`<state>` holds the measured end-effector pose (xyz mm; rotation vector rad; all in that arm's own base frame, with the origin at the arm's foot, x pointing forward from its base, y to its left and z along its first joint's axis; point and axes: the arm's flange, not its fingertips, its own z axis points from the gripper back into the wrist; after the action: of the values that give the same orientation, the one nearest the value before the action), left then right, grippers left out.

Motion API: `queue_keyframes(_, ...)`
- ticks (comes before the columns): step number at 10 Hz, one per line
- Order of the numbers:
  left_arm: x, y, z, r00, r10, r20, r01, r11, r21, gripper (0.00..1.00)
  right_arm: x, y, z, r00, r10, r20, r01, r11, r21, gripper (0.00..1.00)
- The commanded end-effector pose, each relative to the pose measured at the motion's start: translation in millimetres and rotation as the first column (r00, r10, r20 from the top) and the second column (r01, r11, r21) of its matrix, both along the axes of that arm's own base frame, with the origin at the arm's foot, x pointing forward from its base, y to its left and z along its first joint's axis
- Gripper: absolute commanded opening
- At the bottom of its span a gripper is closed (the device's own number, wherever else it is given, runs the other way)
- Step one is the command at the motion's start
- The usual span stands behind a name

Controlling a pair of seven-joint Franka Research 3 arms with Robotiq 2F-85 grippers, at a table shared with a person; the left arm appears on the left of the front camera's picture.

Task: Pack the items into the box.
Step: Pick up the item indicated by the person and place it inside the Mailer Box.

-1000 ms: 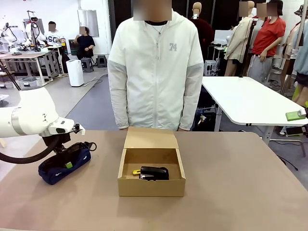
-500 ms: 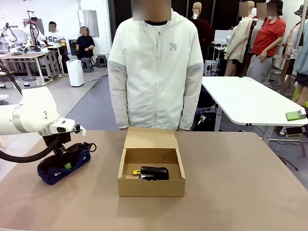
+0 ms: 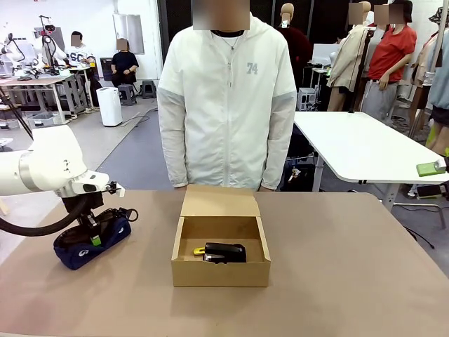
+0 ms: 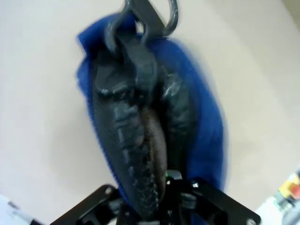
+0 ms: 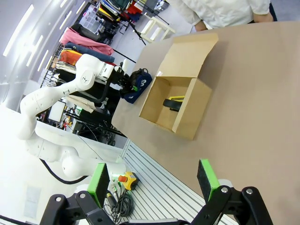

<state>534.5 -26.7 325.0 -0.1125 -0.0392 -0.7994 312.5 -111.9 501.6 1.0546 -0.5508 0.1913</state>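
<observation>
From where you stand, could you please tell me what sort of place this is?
Probably a robotics lab or workshop: a white robot arm works at a brown table, people sit by a workbench behind, and a large white table stands nearby.

"74" on the person's white jacket (image 3: 210,119)

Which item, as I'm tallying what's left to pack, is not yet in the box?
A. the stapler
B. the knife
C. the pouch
C: the pouch lies on the table left of the box, pinched by the left gripper, while the stapler and the knife lie inside the box.
</observation>
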Motion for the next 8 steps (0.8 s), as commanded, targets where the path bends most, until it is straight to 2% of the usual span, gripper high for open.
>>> queue_keyframes(1,2,5,0,0.999,0.037,-0.031,-0.037,0.999,-0.019,0.0,-1,-2,1,1.0,0.014,0.008,-0.014,1.0,-0.015,1.0)
queue_keyframes(3,1,13,13,0.998,0.065,-0.026,-0.066,0.997,-0.037,0.0,-1,-2,1,1.0,0.014,0.008,-0.014,1.0,-0.015,1.0)
queue_keyframes(6,-2,17,46,0.999,0.043,0.008,-0.043,0.998,-0.041,0.0,-1,-2,1,1.0,0.014,0.008,-0.014,1.0,-0.015,1.0)
queue_keyframes(8,-10,13,94,1.0,0.009,-0.023,-0.011,0.997,-0.078,0.0,-1,-2,1,1.0,0.014,0.008,-0.014,1.0,-0.015,1.0)
